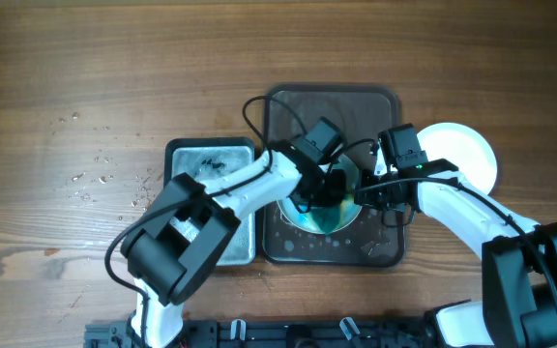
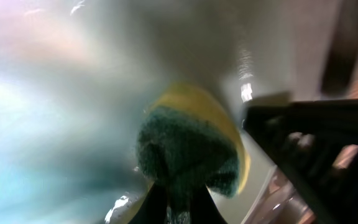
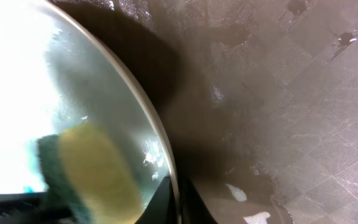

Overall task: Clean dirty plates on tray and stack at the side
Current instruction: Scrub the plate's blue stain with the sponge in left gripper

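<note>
We get even, soft light from above on wooden table (image 1: 66, 77); overhead view sharp, shadows faint. White plate (image 1: 467, 155) beside tray (image 1: 380, 106) nearly blown out. Left wrist view: we find almost everything blurred, milky; sponge (image 2: 191, 146) soft-edged, small glare streak upper right. Right wrist view: we see wet plate (image 3: 73, 93) overexposed at left, deep shadow on tray along its rim, tray texture crisp, sponge blurred.

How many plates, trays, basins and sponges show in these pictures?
Plates: 2 (bluish plate, white plate)
Tray: 1
Basin: 1
Sponge: 1
Total: 5
</note>
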Controlling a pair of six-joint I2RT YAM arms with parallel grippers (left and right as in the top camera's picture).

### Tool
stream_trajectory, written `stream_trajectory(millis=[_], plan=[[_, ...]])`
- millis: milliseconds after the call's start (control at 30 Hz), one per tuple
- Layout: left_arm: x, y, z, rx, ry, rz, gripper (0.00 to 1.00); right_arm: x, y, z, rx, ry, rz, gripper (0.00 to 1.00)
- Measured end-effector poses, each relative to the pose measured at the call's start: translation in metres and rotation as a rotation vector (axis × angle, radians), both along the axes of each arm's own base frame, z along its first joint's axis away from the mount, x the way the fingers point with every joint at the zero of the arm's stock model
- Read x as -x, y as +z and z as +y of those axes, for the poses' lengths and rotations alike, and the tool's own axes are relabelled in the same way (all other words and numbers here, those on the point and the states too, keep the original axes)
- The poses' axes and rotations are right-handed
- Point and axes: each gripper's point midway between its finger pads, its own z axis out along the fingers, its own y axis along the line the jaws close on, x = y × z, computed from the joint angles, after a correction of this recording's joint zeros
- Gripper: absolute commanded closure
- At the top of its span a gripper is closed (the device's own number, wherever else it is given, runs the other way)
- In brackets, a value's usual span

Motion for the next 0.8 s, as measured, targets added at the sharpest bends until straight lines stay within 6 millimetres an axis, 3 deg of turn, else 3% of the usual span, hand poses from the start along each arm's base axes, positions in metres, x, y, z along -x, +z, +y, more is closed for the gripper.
stream_trajectory(millis=[233, 467, 633, 800], plan=[[-0.02, -0.001, 0.068, -0.219, 0.046, -0.045, 0.96, 0.0, 0.0, 0.0, 0.0, 0.0, 0.0, 0.96], [-0.043, 0.001, 0.099, -0.382, 0.051, -0.174, 0.96, 0.0, 0.0, 0.002, -0.007, 0.004, 0.0, 0.96], [-0.06, 0.003, 0.094, -0.347, 0.069, -0.218, 0.96, 0.001, 0.001, 0.004, -0.015, 0.006, 0.002, 0.96], [-0.076, 0.007, 0.054, -0.133, 0.066, -0.248, 0.96, 0.0, 0.0, 0.001, -0.009, -0.013, 0.005, 0.96]])
